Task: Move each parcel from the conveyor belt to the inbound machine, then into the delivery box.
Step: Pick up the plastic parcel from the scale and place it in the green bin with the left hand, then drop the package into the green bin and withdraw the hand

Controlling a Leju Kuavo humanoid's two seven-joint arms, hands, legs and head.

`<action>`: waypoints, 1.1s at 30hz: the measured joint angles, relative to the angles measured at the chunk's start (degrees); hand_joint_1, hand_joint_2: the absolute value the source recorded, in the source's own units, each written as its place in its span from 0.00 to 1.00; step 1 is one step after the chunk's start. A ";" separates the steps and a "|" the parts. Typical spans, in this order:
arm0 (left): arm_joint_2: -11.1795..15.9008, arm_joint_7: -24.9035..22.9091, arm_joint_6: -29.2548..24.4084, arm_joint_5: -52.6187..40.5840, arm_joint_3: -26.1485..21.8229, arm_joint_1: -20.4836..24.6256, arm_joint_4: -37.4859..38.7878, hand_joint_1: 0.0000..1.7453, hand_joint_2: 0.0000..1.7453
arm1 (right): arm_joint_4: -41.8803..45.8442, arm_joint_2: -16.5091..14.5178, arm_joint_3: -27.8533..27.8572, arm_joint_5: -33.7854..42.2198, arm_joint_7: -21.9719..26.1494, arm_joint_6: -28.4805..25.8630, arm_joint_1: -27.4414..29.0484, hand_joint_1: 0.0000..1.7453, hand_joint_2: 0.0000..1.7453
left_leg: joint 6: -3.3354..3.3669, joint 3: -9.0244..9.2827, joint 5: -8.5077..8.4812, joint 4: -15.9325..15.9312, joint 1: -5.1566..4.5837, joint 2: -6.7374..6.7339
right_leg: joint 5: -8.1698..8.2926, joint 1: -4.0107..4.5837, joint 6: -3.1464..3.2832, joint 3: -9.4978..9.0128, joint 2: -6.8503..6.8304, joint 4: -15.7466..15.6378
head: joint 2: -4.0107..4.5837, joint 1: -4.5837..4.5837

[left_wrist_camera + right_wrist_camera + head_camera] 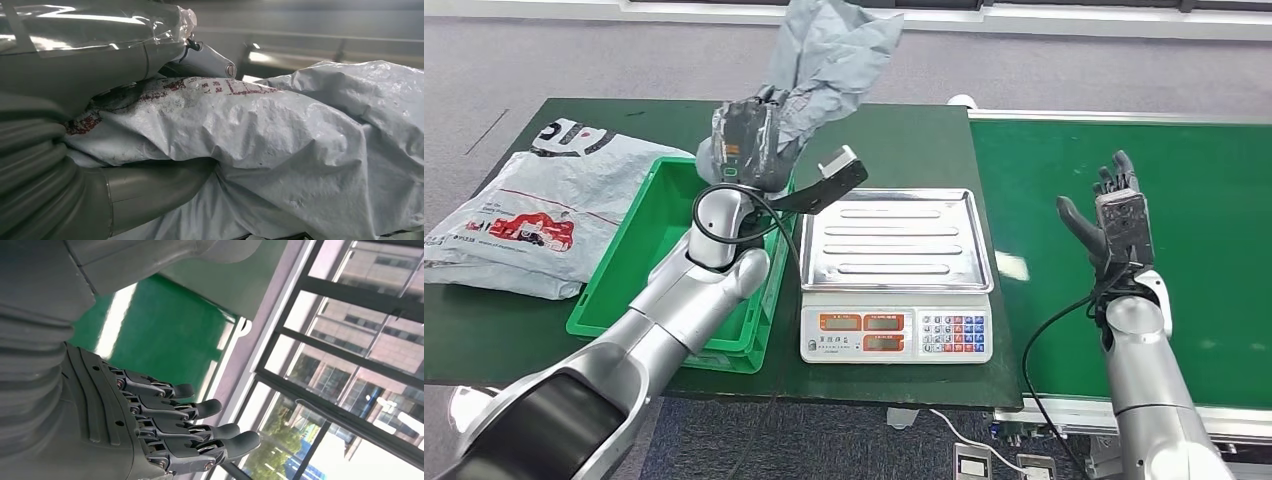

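Head view looks down on a dark green table with a bright green conveyor belt butted against its right side, at three o'clock. At the centre sits the inbound machine, a white weighing scale with a ribbed steel tray and a keypad facing the robot. Just left of it, at nine o'clock, stands the green delivery box, an open plastic crate. Farther left, at ten o'clock, a large grey mailer bag with red and black print lies flat on the table.

The left hand is raised above the far right corner of the crate, near twelve o'clock, its fingers clenched around a crumpled grey parcel that stands up out of the grasp. Left wrist view shows the same wrinkled grey plastic with faded red print pressed against the thumb.

The right hand hangs over the belt at three o'clock, released, fingers apart and holding nothing. Right wrist view shows those dark fingers spread over the green belt.

Grey carpet runs behind the table. Beyond the belt, tall dark-framed windows show buildings outside.
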State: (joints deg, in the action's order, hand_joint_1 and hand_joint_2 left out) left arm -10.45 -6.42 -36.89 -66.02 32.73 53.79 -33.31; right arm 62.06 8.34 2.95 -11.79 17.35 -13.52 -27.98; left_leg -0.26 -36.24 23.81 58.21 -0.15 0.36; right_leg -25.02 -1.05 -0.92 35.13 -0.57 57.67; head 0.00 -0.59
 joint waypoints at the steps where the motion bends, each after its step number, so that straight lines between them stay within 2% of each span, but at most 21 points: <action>1: 0.78 -1.52 -0.68 -2.23 -0.53 -0.47 0.46 1.00 1.00 | -0.11 -0.01 0.00 -0.18 -0.08 -0.24 0.10 0.00 1.00 | 0.00 0.00 0.00 0.00 0.00 -0.02 | 0.00 0.00 0.00 0.01 0.02 0.00 | 0.00 0.00; 4: 3.04 -4.90 -2.35 -8.09 -3.11 -3.30 1.10 1.00 1.00 | -0.23 0.20 0.09 -0.68 -0.29 -0.45 0.96 0.00 1.00 | 0.00 0.01 0.02 0.00 -0.01 -0.07 | -0.02 -0.02 0.00 0.03 0.10 0.00 | 0.00 0.00; 8: 5.41 -7.07 -2.21 -16.52 -9.14 -10.52 -1.15 1.00 1.00 | 0.38 0.40 1.03 -2.47 -0.93 0.08 3.14 0.00 1.00 | 0.00 0.00 0.06 0.00 -0.02 -0.06 | -0.07 -0.03 0.00 0.07 0.10 -0.01 | 0.00 0.00; 13: 7.19 -9.91 2.62 -22.62 -16.47 -20.36 -9.39 1.00 1.00 | 3.97 0.40 2.76 -3.96 -1.87 1.12 7.77 0.00 1.00 | -0.02 -0.07 0.17 0.00 -0.02 -0.06 | -0.15 -0.03 -0.02 0.11 0.10 -0.01 | 0.00 0.00; 19: 10.23 -13.51 6.56 -22.69 -18.24 -29.37 -20.99 1.00 1.00 | 5.61 1.39 3.99 -3.92 -2.33 3.25 9.92 0.00 1.00 | -0.06 -0.08 0.23 0.00 -0.02 -0.13 | -0.18 -0.03 -0.01 0.18 0.19 -0.02 | 0.00 0.00; 23: 11.30 -13.89 7.03 -22.69 -18.27 -31.73 -24.81 1.00 1.00 | 5.69 1.71 4.25 -3.89 -2.36 3.44 10.02 0.00 1.00 | -0.06 -0.08 0.23 0.00 -0.01 -0.13 | -0.18 -0.03 -0.01 0.17 0.18 -0.02 | 0.00 -0.01; 31: 12.01 -14.12 7.36 -22.69 -18.28 -32.71 -27.46 0.99 1.00 | 5.72 1.80 4.28 -3.87 -2.36 3.50 10.07 0.00 1.00 | -0.06 -0.07 0.21 0.01 -0.01 -0.13 | -0.17 -0.03 -0.01 0.16 0.19 -0.02 | 0.00 0.00; 33: 12.15 -14.52 7.89 -22.69 -18.28 -32.89 -27.76 0.49 1.00 | 5.73 1.84 4.28 -3.74 -2.36 3.62 10.12 0.00 1.00 | -0.06 -0.07 0.22 0.01 -0.01 -0.13 | -0.17 -0.03 -0.01 0.16 0.19 -0.02 | 0.00 0.00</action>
State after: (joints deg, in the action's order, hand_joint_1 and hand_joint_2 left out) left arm 1.70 -20.95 -29.01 -88.72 14.45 20.91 -61.06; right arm 67.79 10.18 7.23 -15.53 14.99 -9.90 -17.86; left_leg -0.33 -36.31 24.03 58.21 -0.16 0.23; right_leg -25.19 -1.08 -0.92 35.29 -0.38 57.65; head 0.00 -0.59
